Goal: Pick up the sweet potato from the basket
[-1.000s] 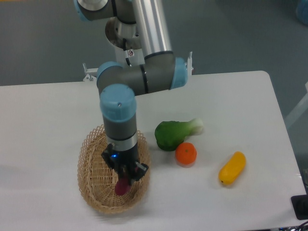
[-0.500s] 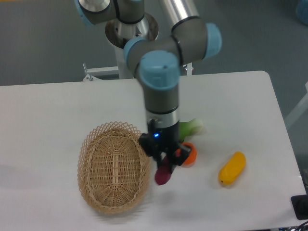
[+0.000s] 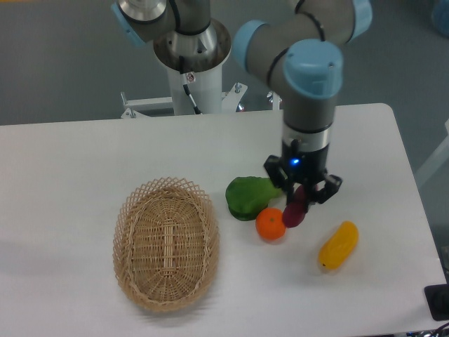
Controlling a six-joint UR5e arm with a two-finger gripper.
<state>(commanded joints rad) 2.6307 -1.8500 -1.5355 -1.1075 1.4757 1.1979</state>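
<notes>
The reddish-purple sweet potato [image 3: 294, 213] hangs above the table, held between the fingers of my gripper [image 3: 300, 199], which is shut on it. It hovers just right of the round orange [image 3: 270, 225] and left of the yellow oblong fruit [image 3: 339, 245]. The tan wicker basket [image 3: 166, 242] lies at the front left of the table with nothing in it, well to the left of the gripper.
A green leafy vegetable [image 3: 252, 194] lies behind the orange, partly hidden by the gripper. The arm's base column [image 3: 191, 63] stands at the back of the table. A dark object [image 3: 437, 300] sits past the front right corner.
The gripper has carried the sweet potato out of the basket and far to the right, from over the basket to above the spot between the orange and the yellow fruit.
</notes>
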